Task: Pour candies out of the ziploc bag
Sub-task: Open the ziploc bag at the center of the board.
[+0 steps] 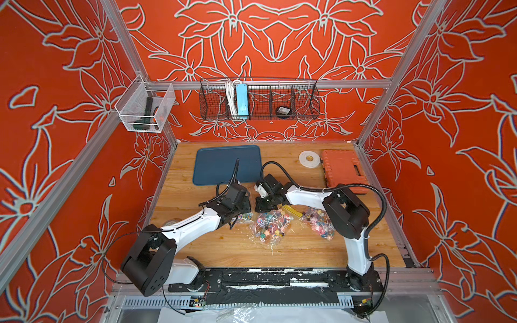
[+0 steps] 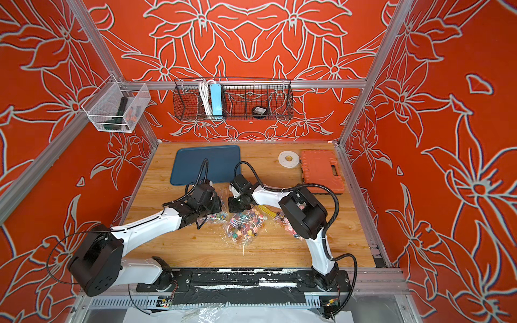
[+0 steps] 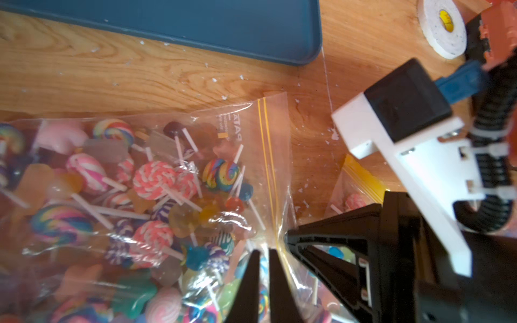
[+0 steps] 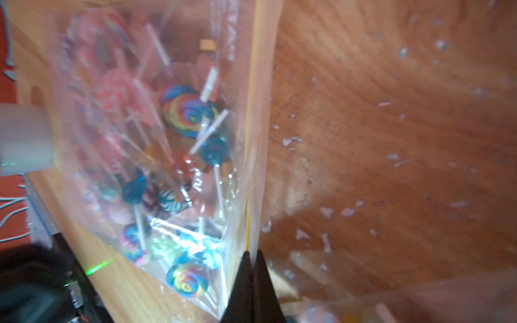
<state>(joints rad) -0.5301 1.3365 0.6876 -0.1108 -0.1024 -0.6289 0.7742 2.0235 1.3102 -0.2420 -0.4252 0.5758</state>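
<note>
Now right gripper (image 4: 251, 253) pinches ziploc (image 4: 237, 84) (zipper edge).

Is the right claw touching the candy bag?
Touching. The right wrist view shows the right claw shut on the yellow zip edge of the candy bag.

white arms (image 1: 193, 223) — black joints (image 1: 148, 263), cables (image 1: 375, 193)

Three ziploc bags (image 1: 270, 228) were present, candies (image 3: 154, 179) beyond counting, two robot arms (image 1: 193, 223), one blue tray (image 1: 215, 167), one tape roll (image 1: 309, 160), one orange case (image 1: 340, 167), two wall baskets (image 1: 305, 103).
</note>
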